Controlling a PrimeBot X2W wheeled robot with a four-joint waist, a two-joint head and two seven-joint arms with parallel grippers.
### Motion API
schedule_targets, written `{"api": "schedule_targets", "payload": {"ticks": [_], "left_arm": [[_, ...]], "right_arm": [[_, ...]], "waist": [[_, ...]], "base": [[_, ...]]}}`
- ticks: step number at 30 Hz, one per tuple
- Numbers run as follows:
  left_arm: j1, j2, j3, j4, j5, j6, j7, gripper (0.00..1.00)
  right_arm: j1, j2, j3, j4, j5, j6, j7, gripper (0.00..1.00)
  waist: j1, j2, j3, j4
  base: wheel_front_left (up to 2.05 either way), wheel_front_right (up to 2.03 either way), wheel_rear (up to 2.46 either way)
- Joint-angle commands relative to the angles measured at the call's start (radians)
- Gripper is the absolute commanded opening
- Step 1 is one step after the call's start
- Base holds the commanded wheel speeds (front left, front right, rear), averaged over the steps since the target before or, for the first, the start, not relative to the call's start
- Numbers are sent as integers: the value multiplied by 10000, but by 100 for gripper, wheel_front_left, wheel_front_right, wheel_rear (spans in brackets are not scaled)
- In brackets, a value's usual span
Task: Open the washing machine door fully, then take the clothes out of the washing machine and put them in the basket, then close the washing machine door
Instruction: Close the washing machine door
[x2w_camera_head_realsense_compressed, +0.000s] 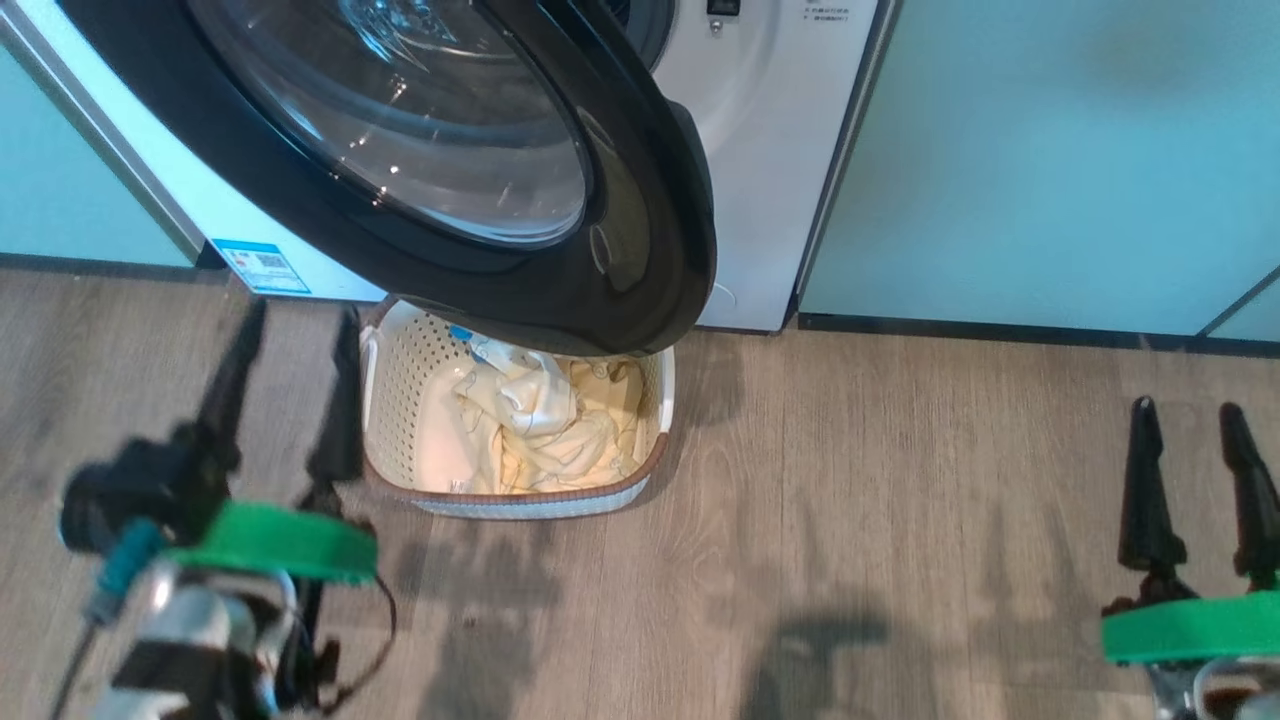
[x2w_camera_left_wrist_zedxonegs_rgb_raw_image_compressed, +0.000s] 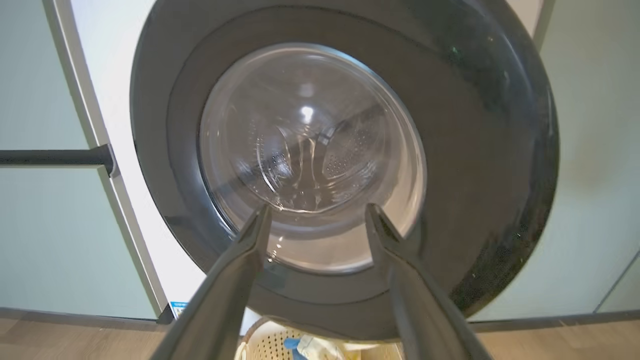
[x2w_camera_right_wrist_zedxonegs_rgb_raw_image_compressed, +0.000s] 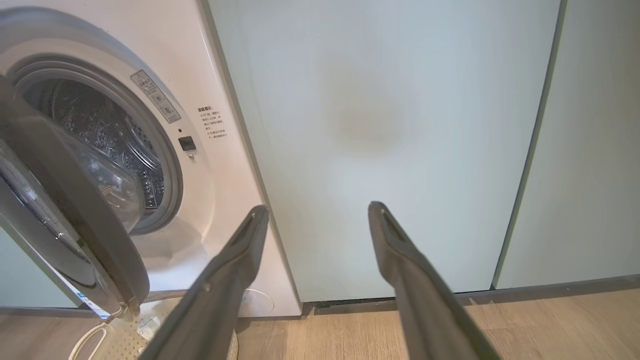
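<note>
Wood floor (x2w_camera_head_realsense_compressed: 850, 520), pale green panels (x2w_camera_head_realsense_compressed: 1050, 150) flank washing machine (x2w_camera_head_realsense_compressed: 770, 150); left pincer (x2w_camera_head_realsense_compressed: 300, 312), right pincer (x2w_camera_head_realsense_compressed: 1186, 405) spread.

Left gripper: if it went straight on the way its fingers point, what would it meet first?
Most likely the washing machine door: the open left gripper aims at its glass window, with nothing between. The gap is hard to judge.

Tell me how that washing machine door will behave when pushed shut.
The washing machine door looks rigid, so it should swing as one piece rather than flex. Its glossy black rim may be slippery under a push. The thick bulging glass window suggests it is fairly heavy.
</note>
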Motion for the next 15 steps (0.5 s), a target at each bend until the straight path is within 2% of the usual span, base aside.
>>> {"api": "schedule_targets", "payload": {"ticks": [1,6,15], "left_arm": [[-22,131,432,-406,264,108,-52,100],[939,-208,259,-442,1027,271,-54,100],[1522,-644,81,-114,1301,-17,-56,100]], "right_arm": [[58,-70,240,-342,-93,-29,-95,100],[281,-70,283,-347,-139,-29,-95,100],[538,-70,470,-321,-233,-29,-95,100]], "waist": [[1,-1,-52,-2],[1,-1,-240,-14],[1,-1,-560,-107]], "base": [[0,0,0],[0,0,0],[0,0,0]]}}
